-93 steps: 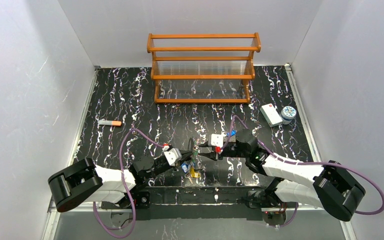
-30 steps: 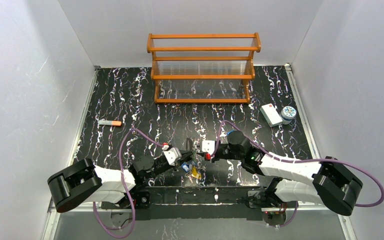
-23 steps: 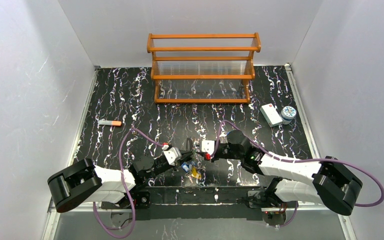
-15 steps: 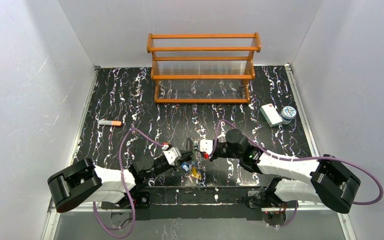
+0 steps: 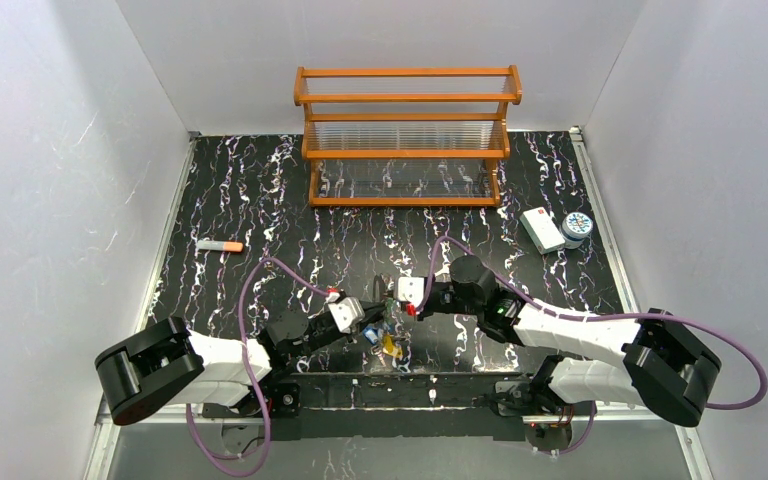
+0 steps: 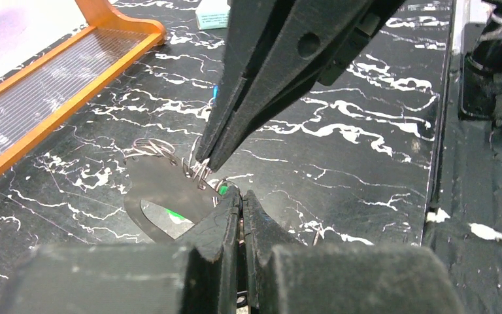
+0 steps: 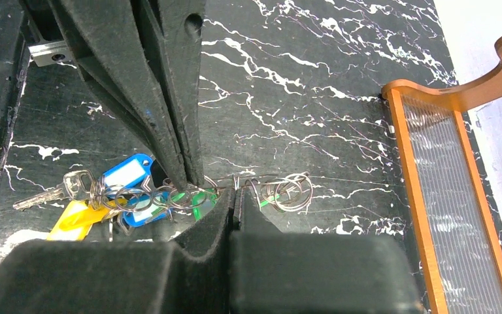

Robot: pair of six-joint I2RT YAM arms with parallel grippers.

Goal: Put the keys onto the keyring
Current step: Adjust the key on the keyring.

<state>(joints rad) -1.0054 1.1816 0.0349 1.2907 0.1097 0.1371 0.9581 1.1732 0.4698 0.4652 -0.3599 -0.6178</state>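
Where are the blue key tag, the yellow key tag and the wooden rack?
blue key tag [image 7: 125,174], right wrist view, centre of its label
yellow key tag [image 7: 72,219], right wrist view, its plastic body
wooden rack [image 5: 407,72], top external view, top rail

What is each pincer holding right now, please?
Left pincer: closed, gripping the keys by their rings.
Right pincer: closed, apparently pinching the keyring.
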